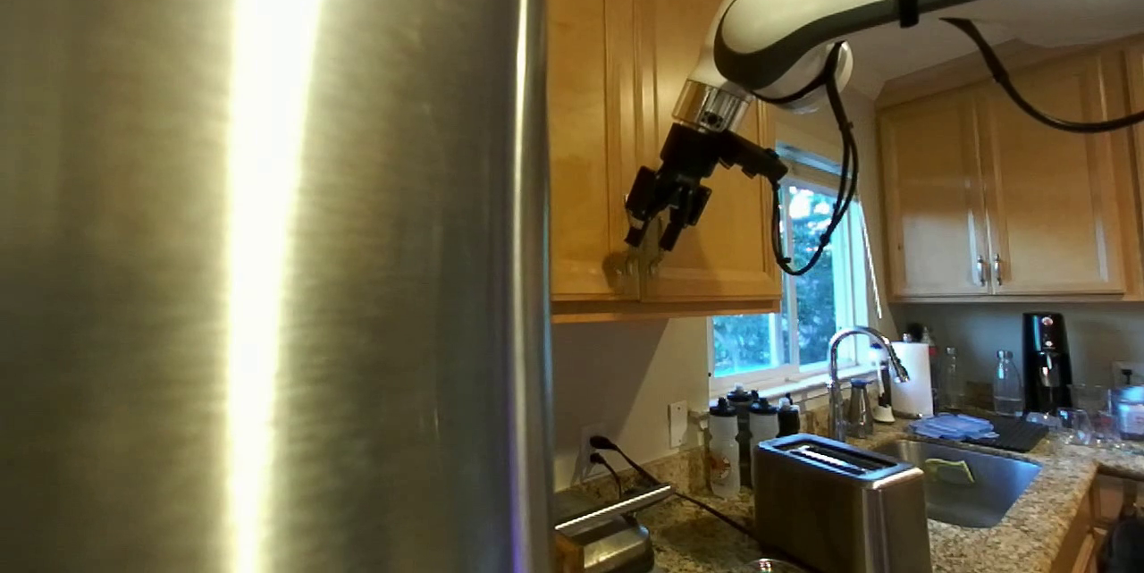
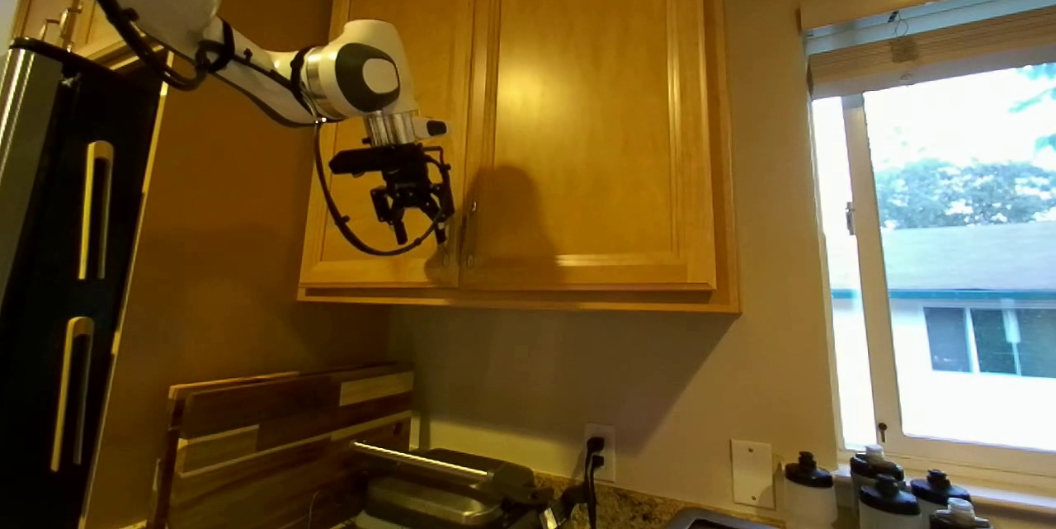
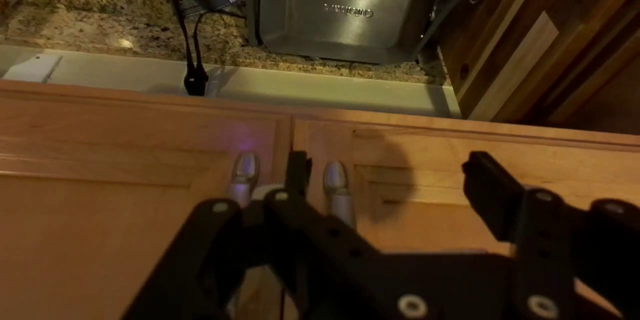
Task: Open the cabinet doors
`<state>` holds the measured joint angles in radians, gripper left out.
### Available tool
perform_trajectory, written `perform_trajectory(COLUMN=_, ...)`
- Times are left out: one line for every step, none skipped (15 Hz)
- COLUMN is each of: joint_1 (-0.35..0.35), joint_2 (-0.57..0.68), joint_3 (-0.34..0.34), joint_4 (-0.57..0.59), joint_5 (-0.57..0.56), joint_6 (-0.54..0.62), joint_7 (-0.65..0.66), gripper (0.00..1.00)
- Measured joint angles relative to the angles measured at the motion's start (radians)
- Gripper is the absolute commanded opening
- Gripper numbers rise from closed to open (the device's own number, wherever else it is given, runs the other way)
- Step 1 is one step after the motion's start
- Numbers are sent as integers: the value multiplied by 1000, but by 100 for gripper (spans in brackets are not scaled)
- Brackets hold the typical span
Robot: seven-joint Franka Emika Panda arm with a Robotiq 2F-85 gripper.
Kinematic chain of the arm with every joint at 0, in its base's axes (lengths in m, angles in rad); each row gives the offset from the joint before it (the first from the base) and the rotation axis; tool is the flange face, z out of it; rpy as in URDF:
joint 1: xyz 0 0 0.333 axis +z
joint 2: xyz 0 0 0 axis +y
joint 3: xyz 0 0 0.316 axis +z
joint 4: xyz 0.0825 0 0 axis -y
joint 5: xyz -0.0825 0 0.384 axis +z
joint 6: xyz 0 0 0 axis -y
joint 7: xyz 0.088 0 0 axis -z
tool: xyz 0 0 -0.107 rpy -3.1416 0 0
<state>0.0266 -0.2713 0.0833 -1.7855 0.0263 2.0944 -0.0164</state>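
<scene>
- Hanging before the cabinet doors [image 2: 528, 100], the claw [image 3: 389, 161] is unclenched, its fingers [image 3: 492, 195] spread apart.
- Both doors are closed, on the wall [image 2: 536, 372] above the worktop [image 3: 100, 5], near the window [image 2: 949, 265].
- In the wrist view, one metal handle [image 3: 338, 191] shows between the fingers; whether they touch it, I cannot tell.

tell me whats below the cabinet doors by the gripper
Below the cabinet doors: a metal grill, wooden boards beside it, and a wall outlet with plugs. The counter directly under the grill is covered.
</scene>
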Motion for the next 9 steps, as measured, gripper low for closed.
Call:
perform_trajectory(joint_1=0, joint_2=11, joint_3=4, joint_4=14, joint_5=0, joint_6=0, joint_7=0, gripper=46)
perform_trajectory(joint_1=0, joint_2=22, joint_3=7, joint_4=28, joint_5=-1, joint_6=0, joint_7=0, gripper=38)
perform_trajectory(joint_1=0, joint_2=33, joint_3=9, joint_4=41, joint_5=-2, joint_6=0, joint_7=0, gripper=33)
perform_trajectory(joint_1=0, joint_2=42, joint_3=9, joint_4=54, joint_5=-3, joint_6=0, joint_7=0, gripper=25)
perform_trajectory(joint_1=-1, joint_2=50, joint_3=8, joint_4=64, joint_5=-9, joint_6=-3, joint_7=0, gripper=24)
perform_trajectory(joint_1=-1, joint_2=52, joint_3=6, joint_4=68, joint_5=-16, joint_6=-8, joint_7=0, gripper=31)
perform_trajectory(joint_1=-2, joint_2=52, joint_3=3, joint_4=69, joint_5=-23, joint_6=-9, joint_7=0, gripper=42)
perform_trajectory(joint_1=-2, joint_2=52, joint_3=2, joint_4=69, joint_5=-34, joint_6=-11, joint_7=0, gripper=56)
perform_trajectory(joint_1=-2, joint_2=52, joint_3=2, joint_4=70, joint_5=-41, joint_6=-11, joint_7=0, gripper=58)
